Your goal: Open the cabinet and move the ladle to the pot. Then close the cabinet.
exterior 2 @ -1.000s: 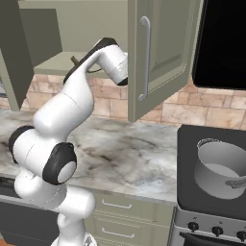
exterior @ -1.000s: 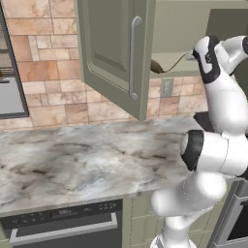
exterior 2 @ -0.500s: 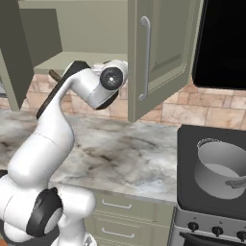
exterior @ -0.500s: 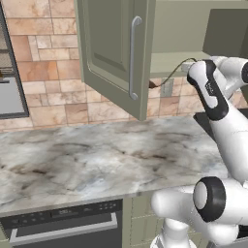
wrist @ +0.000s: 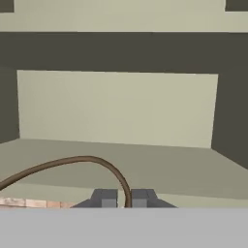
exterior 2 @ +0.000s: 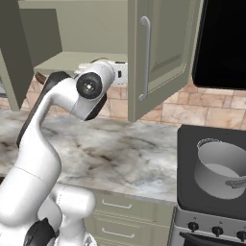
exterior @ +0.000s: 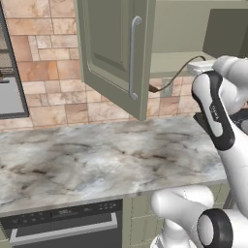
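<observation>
Both doors of the sage-green cabinet (exterior: 114,46) (exterior 2: 166,48) stand open. In the hand view my gripper (wrist: 125,198) is shut on the thin dark handle of the ladle (wrist: 72,162), which curves away to the left in front of the cabinet's lower shelf (wrist: 160,167). From the left base view the ladle (exterior: 167,82) arcs from my hand down to its small bowl, which hangs just below the shelf edge beside the open left door. The grey pot (exterior 2: 222,168) sits on the stove at the right, well away from the gripper.
A marble counter (exterior: 97,155) runs under the cabinet, with a tiled backsplash (exterior: 43,72) behind it. The open left door's bar handle (exterior: 133,58) is close to the ladle's bowl. A dark microwave (exterior 2: 223,43) hangs above the black stove (exterior 2: 192,158). Green drawers (exterior 2: 120,214) sit below the counter.
The hand has drawn back and sunk with the ladle still in its grip, so the ladle's bowl has dropped from shelf height to below the shelf edge. The arm's elbow has swung back and down.
</observation>
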Available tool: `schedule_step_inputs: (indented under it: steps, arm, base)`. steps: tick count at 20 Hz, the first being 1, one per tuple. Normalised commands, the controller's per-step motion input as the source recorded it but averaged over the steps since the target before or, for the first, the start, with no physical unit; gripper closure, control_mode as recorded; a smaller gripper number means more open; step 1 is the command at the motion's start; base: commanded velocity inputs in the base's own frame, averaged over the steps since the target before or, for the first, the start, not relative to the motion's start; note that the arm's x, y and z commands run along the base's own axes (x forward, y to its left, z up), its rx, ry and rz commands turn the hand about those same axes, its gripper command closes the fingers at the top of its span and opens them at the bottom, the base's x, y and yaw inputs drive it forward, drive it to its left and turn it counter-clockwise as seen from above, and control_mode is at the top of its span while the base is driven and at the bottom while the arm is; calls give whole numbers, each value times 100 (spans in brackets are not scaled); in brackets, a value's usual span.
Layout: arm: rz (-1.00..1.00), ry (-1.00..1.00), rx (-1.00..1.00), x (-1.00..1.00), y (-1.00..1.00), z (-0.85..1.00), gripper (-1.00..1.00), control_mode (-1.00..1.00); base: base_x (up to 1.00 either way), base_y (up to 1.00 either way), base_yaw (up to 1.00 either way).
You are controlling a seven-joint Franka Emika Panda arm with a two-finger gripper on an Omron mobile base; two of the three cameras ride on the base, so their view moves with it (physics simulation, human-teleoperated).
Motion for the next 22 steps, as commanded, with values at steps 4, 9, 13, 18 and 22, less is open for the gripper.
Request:
schedule_step_inputs:
  steps: [4,9,13,18,22]
  arm:
    - [-2,0,-6,-73,0,39,100,-100]
    - [-3,0,-10,-72,0,25,100,-100]
    - [-2,0,-11,-86,0,5,100,-100]
    - [-4,0,-11,-86,-2,0,100,-100]
    - [-5,1,-11,-77,-7,0,100,-100]
  base:
    - [0,0,0]
    - [0,0,0]
    - [0,0,0]
    - [0,0,0]
    - [0,0,0]
